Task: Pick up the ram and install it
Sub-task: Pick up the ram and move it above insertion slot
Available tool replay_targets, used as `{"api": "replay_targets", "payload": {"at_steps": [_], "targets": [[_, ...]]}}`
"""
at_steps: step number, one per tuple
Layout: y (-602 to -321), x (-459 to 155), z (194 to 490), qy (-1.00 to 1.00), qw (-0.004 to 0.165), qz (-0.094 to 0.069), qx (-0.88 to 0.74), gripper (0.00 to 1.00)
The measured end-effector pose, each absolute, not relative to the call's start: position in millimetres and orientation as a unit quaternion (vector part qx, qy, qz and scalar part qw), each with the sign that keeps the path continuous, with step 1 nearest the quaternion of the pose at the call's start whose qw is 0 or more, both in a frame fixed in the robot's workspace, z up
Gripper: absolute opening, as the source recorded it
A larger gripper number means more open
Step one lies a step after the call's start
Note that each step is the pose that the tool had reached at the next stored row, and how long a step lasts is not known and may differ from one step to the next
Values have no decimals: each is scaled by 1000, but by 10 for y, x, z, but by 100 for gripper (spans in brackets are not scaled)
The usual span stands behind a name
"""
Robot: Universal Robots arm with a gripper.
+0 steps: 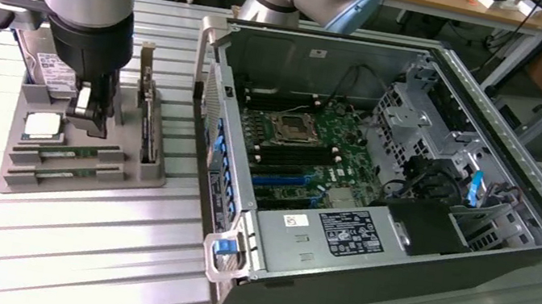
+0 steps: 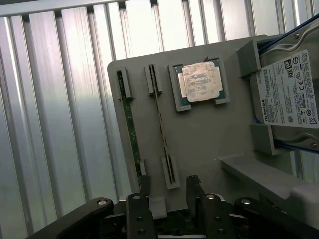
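Tray (image 2: 209, 134): ram (image 2: 163, 132) and second ram stick (image 2: 129, 124) on edge in slots; processor (image 2: 201, 82); hard drive (image 2: 289, 84).
Gripper (image 2: 169, 183): fingers apart, over the ram's end.
Nearby: open computer case (image 1: 376, 177) beside tray.

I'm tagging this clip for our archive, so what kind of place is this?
Probably a robotics lab or test bench for PC assembly: a robot arm over a parts tray, an open computer case on a slatted metal table, and cluttered desks behind.
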State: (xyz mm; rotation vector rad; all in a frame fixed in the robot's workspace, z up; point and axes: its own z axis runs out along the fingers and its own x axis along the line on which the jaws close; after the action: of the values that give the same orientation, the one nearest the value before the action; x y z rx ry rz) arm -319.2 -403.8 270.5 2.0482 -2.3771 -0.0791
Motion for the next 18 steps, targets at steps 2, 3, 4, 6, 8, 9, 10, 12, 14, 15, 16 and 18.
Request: {"api": "replay_targets", "payload": {"at_steps": [2, 3, 4, 6, 8, 9, 10, 12, 14, 15, 16, 18], "targets": [[-4060, -3193, 2705, -757, 1, -25, 652, 42], [-4069, -3193, 2705, -757, 1, -25, 653, 42], [-4078, -3193, 2705, -757, 1, -25, 653, 42], [-4087, -3193, 2705, -757, 1, -25, 653, 42], [-4103, -3193, 2705, -757, 1, -25, 652, 42], [-4112, -3193, 2705, -757, 1, -25, 652, 42], [-4130, -3193, 2704, -757, 1, -25, 653, 42], [-4152, -3193, 2704, -757, 1, -25, 652, 42], [-4188, -3193, 2702, -757, 1, -25, 653, 42], [-4204, -3193, 2702, -757, 1, -25, 652, 42], [-4226, -3193, 2701, -757, 1, -25, 652, 42], [-4265, -3193, 2701, -757, 1, -25, 652, 42]]}}
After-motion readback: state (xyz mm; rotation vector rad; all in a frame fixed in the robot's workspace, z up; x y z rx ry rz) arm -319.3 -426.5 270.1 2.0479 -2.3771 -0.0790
